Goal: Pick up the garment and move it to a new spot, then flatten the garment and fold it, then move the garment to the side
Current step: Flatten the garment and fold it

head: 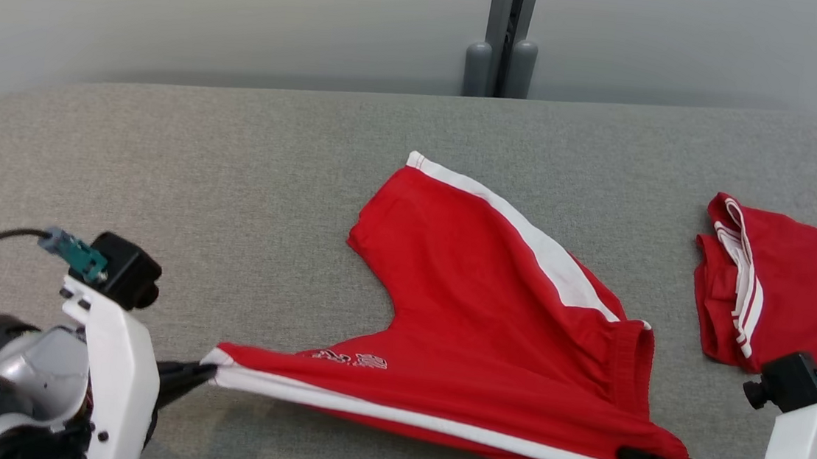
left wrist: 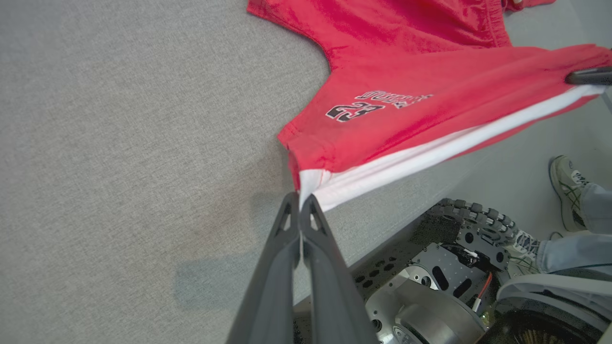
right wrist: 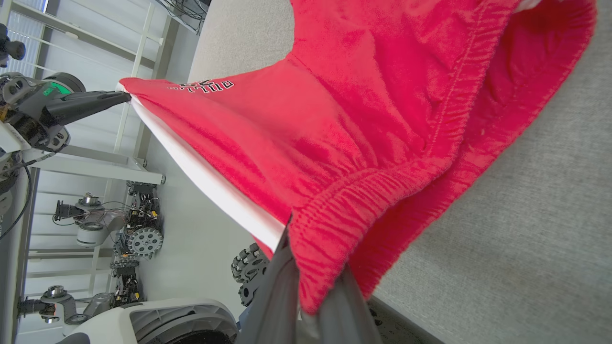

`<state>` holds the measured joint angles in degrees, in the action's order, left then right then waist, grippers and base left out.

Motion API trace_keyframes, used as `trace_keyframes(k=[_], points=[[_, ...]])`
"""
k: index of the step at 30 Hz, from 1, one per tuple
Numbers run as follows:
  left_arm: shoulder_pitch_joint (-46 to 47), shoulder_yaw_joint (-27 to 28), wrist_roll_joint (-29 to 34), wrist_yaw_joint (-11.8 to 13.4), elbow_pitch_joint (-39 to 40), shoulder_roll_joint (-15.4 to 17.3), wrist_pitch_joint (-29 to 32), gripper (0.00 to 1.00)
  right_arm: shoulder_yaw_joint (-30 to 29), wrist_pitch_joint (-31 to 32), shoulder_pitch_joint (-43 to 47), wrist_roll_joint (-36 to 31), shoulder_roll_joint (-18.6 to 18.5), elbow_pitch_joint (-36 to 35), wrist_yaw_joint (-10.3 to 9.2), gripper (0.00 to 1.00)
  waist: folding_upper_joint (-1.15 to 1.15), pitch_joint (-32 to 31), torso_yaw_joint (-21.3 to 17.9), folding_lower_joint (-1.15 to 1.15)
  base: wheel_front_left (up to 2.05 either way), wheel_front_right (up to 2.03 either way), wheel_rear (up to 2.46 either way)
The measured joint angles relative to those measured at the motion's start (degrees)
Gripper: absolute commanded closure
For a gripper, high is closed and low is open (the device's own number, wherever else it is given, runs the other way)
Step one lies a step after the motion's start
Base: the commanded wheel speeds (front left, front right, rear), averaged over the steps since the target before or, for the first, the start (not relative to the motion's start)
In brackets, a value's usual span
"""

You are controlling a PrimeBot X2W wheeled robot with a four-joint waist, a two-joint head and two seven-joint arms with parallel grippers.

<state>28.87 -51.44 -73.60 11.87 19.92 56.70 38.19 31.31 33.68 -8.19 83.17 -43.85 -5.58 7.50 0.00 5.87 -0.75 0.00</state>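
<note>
The garment [head: 489, 318] is a pair of red shorts with white side stripes and a black-and-white number print, spread over the grey table [head: 236, 170]. My left gripper [head: 212, 373] is shut on the leg hem's white-striped corner [left wrist: 308, 184] at the front left. My right gripper [head: 624, 454] is shut on the elastic waistband corner [right wrist: 325, 248] at the front right. Between the two grips the near edge is lifted and pulled taut along the table's front edge. The far leg lies flat on the table.
A second red garment [head: 787, 292] with white stripes lies folded at the table's right side. The table's front edge [left wrist: 382, 239] runs just under the stretched edge; my wheeled base [left wrist: 454, 286] is below it. A person's shoe [left wrist: 566, 191] stands on the floor nearby.
</note>
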Motion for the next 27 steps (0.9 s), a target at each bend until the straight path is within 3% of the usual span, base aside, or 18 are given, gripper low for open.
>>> trace_keyframes(k=[9, 16, 27], points=[[13.92, 2.66, 2.03, -4.16, -7.76, -2.48, 6.78, 1.0, -6.23, -2.22, -4.75, -0.01, 8.92, 2.74, 0.0, 1.0, 0.0, 6.41, -3.18, 0.0, 0.0, 0.0, 0.0], [25.08, 3.45, 4.1, -7.73, -17.56, -7.31, 10.99, 1.0, -9.1, -4.34, -10.78, -0.59, 15.91, 5.15, 0.0, 1.0, 0.0, 13.22, -6.7, 0.0, 0.0, 0.0, 0.0], [37.56, 3.27, 7.43, -10.6, -30.36, -13.04, 14.71, 1.0, -10.84, -6.24, -16.14, -1.76, 23.02, 6.38, -0.01, 1.0, 0.0, 21.49, -12.42, 0.0, 0.0, 0.0, 0.0]])
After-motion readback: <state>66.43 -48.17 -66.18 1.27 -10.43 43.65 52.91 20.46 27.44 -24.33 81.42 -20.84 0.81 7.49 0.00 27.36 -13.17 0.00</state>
